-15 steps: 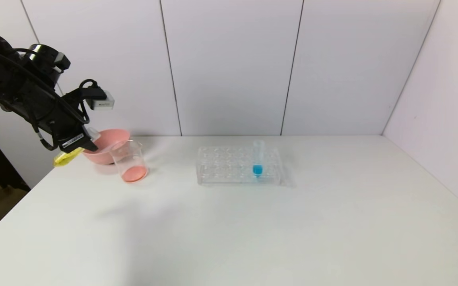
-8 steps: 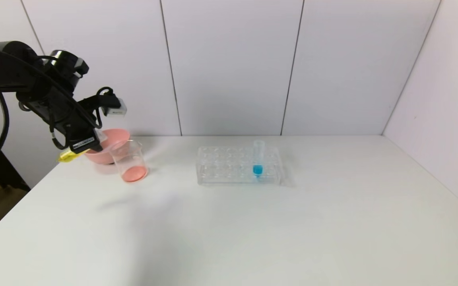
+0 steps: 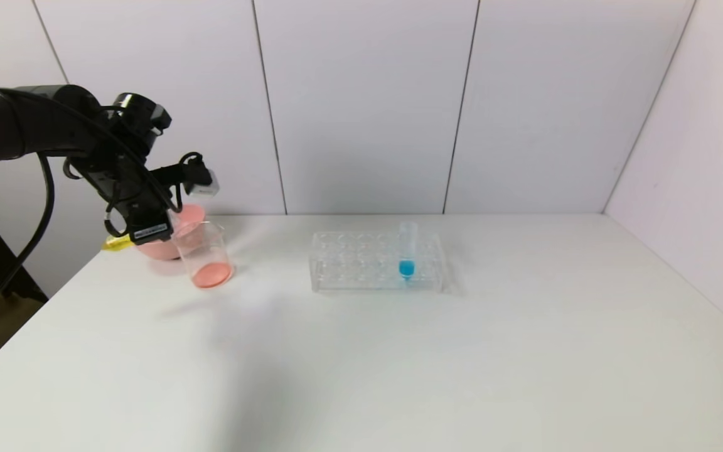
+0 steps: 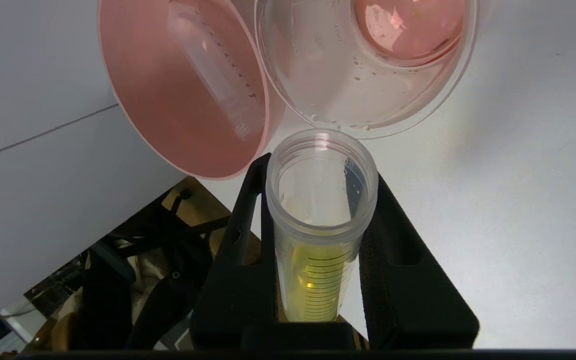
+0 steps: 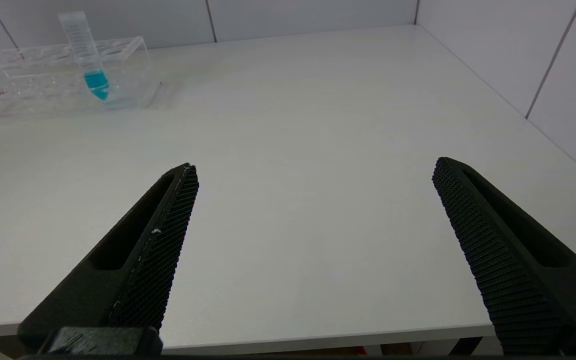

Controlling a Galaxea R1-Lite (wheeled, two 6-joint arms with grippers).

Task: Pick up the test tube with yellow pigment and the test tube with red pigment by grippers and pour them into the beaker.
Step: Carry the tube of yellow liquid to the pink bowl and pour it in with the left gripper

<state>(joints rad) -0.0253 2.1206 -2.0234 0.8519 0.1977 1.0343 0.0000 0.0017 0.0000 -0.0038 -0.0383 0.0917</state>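
My left gripper (image 3: 148, 232) is shut on the test tube with yellow pigment (image 3: 115, 243) and holds it tilted, close to level, at the table's far left. In the left wrist view the gripper (image 4: 320, 170) grips the tube (image 4: 318, 260) just short of the beaker's rim, with the tube's open mouth towards it. The beaker (image 3: 203, 254) holds red-orange liquid (image 4: 408, 25). No tube with red liquid shows. An empty clear tube (image 4: 213, 80) lies in the pink bowl. My right gripper (image 5: 313, 170) is open and empty above the table's front edge, out of the head view.
The pink bowl (image 3: 154, 250) stands right behind the beaker and also shows in the left wrist view (image 4: 168, 120). A clear rack (image 3: 361, 263) with a blue tube (image 3: 407, 251) stands mid-table, and shows in the right wrist view (image 5: 28, 85). The table's left edge is close.
My left gripper has moved right and a little down with the yellow tube, bringing its mouth next to the beaker. The tube lies flatter than before. Nothing else moved.
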